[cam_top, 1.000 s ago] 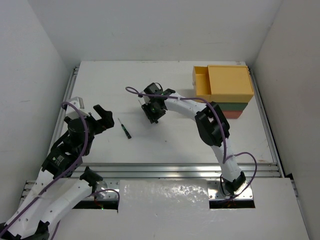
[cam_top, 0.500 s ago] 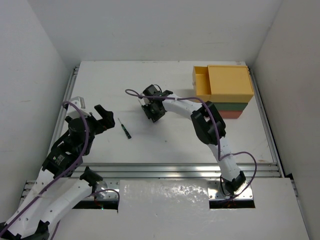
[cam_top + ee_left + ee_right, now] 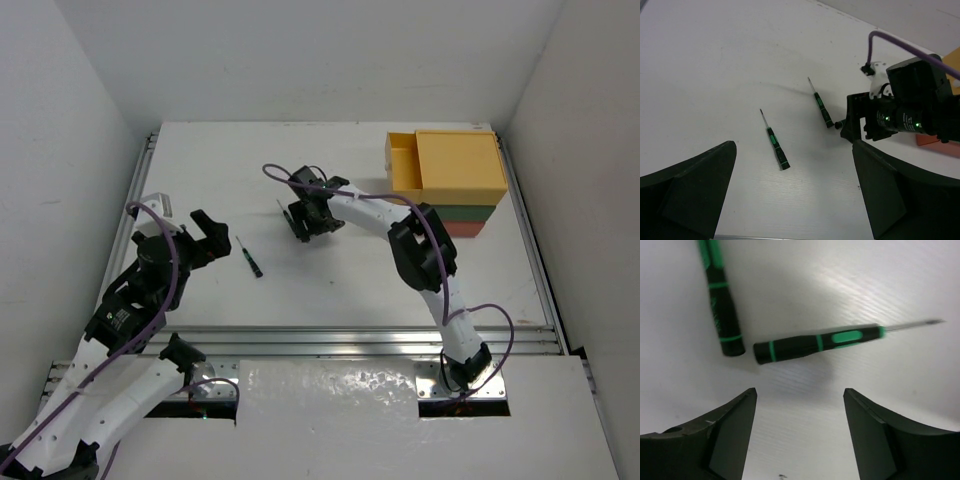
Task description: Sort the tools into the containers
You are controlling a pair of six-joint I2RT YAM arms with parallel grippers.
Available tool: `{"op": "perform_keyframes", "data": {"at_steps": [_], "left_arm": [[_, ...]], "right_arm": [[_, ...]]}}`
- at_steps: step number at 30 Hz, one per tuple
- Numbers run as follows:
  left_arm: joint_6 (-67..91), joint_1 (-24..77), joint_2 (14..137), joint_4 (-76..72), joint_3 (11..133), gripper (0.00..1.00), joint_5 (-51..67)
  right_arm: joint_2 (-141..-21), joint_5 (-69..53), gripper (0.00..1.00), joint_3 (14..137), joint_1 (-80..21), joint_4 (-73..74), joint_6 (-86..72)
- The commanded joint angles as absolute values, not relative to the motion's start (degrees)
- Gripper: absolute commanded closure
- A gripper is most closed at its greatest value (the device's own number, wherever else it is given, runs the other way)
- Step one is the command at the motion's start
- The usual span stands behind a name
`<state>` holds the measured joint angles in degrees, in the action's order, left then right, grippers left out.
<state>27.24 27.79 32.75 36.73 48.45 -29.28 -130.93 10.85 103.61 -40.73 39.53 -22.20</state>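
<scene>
Right end effector (image 3: pixel 800 395): released, fingers spread, nothing between them. It hangs low over the white tabletop (image 3: pixel 855 285).
- At 12 o'clock of the fingertips in the right wrist view, a thin steel-shafted screwdriver with a black-and-green plastic handle (image 3: pixel 815 342) lies flat. Its shaft points to 3 o'clock.
- A second screwdriver of the same make (image 3: pixel 719 295) lies at 10 o'clock of the first. Its butt end is just beside the first one's butt. Cannot tell whether the two touch.
- Neither tool touches the fingers.
- Top view: the right end effector (image 3: pixel 305 222) sits near the middle of the tabletop, a little toward 12 o'clock. The second screwdriver's shaft (image 3: pixel 283 208) pokes out at its 10 o'clock.

Left end effector (image 3: pixel 794 150): released, fingers wide apart, nothing gripped.
- Left wrist view: a third black-and-green screwdriver (image 3: pixel 775 142) lies flat on the tabletop ahead of the fingers, tip toward 11 o'clock, clear of both.
- Top view: this third screwdriver (image 3: pixel 249 256) lies at 3 o'clock of the left end effector (image 3: pixel 205 235), near but apart. It is also apart from the other two tools.

Containers: a stack of three rectangular plastic drawer boxes stands in the 1 o'clock corner of the tabletop, well apart from all three screwdrivers.
- The yellow box (image 3: pixel 460 165) is on top, its drawer pulled out toward 9 o'clock.
- The dark green box (image 3: pixel 470 211) is under it.
- The red-orange box (image 3: pixel 468 229) is lowest.
</scene>
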Motion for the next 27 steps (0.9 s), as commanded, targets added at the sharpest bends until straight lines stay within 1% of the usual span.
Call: {"op": "perform_keyframes", "data": {"at_steps": [1, 5, 10, 13, 15, 20, 21, 24, 25, 27], "left_arm": [[26.7, 28.3, 33.0, 34.9, 49.1, 0.0, -28.7], [26.7, 28.3, 32.7, 34.9, 49.0, 0.0, -28.7], [26.5, 28.4, 32.7, 34.8, 49.0, 0.0, -28.1], [26.3, 28.4, 32.3, 34.6, 49.0, 0.0, -27.7], [26.2, 28.4, 32.2, 34.5, 49.0, 0.0, -27.5], [26.0, 28.4, 31.9, 34.3, 49.0, 0.0, -27.2], [26.0, 28.4, 31.9, 34.3, 49.0, 0.0, -27.1], [25.9, 28.5, 31.8, 34.3, 48.9, 0.0, -27.0], [25.9, 28.5, 31.7, 34.3, 49.0, 0.0, -26.9], [25.9, 28.5, 31.7, 34.2, 48.9, 0.0, -27.0]], "right_arm": [[-126.6, 21.3, 0.3, 105.8, -40.3, 38.1, -36.3], [-129.1, 24.8, 0.31, 107.8, -39.9, 38.6, -46.0], [-131.5, 30.8, 0.33, 107.5, -39.6, 39.3, -56.1], [-133.9, 30.2, 0.35, 108.6, -39.0, 39.6, -58.5], [-135.2, 29.2, 0.39, 109.9, -38.5, 40.5, -59.4], [-135.2, 25.0, 0.45, 104.5, -37.8, 37.2, -61.6], [-134.9, 24.4, 0.63, 103.7, -37.5, 37.1, -62.3], [-132.4, 24.9, 0.95, 99.6, -37.5, 36.1, -63.1], [-131.4, 24.8, 0.99, 98.2, -37.5, 35.2, -62.8], [-128.0, 24.5, 1.0, 94.8, -37.6, 33.4, -60.9]]}}
